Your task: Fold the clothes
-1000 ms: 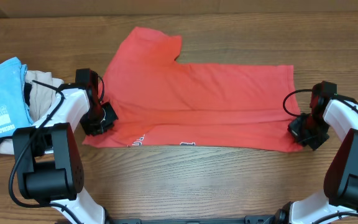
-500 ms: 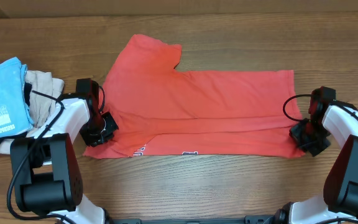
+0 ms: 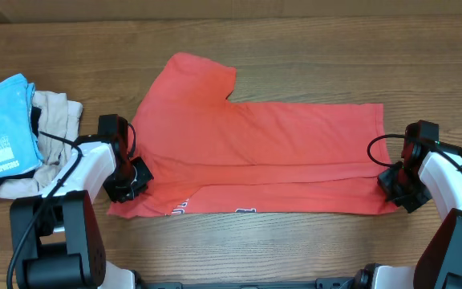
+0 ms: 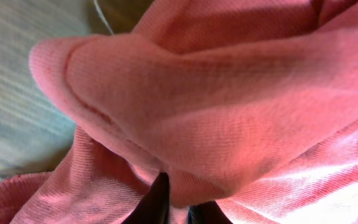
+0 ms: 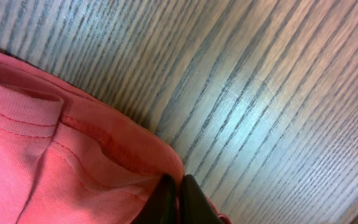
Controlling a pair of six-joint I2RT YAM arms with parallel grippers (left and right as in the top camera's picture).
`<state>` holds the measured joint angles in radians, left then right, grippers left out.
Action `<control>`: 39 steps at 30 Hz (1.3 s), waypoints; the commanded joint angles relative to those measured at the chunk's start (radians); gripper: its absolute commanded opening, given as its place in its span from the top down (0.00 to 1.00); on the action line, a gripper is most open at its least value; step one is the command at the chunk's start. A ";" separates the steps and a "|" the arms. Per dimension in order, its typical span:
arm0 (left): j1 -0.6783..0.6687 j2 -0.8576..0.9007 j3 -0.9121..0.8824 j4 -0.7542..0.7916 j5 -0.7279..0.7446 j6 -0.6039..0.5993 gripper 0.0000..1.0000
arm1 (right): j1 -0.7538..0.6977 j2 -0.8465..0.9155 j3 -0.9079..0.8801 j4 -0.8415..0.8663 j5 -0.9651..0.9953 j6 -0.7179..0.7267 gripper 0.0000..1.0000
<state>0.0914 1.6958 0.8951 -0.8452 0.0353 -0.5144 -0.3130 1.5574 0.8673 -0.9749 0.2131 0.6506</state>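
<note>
The coral-red T-shirt (image 3: 255,152) lies spread on the wooden table, folded lengthwise, with white lettering peeking out at its near edge. My left gripper (image 3: 131,181) is shut on the shirt's near left corner; in the left wrist view (image 4: 179,208) the red cloth (image 4: 216,112) bunches over the dark fingers. My right gripper (image 3: 398,186) is shut on the shirt's near right corner; in the right wrist view (image 5: 180,202) the hem (image 5: 73,155) is pinched between the closed fingers just above the wood.
A light blue printed shirt (image 3: 2,128) lies on a beige garment (image 3: 54,120) at the left edge of the table. A band of bare wood runs just below the shirt.
Both grippers have drawn the shirt's near edge toward the table's front. The shirt has shifted slightly nearer and lies flatter.
</note>
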 commanded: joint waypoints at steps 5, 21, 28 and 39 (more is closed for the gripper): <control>0.003 -0.121 -0.061 0.003 -0.068 -0.007 0.55 | -0.009 -0.066 0.039 0.008 0.010 0.004 0.77; 0.000 -0.257 0.149 0.296 0.142 0.357 0.28 | -0.008 -0.181 0.138 0.137 -0.374 -0.279 0.27; 0.000 -0.003 0.353 0.350 0.185 0.441 0.24 | -0.008 -0.181 0.137 0.138 -0.380 -0.289 0.27; 0.000 0.326 0.542 0.374 0.239 0.445 0.24 | -0.008 -0.181 0.137 0.133 -0.379 -0.289 0.26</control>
<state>0.0917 1.9755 1.3933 -0.4877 0.2218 -0.0978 -0.3191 1.3922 0.9844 -0.8417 -0.1577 0.3695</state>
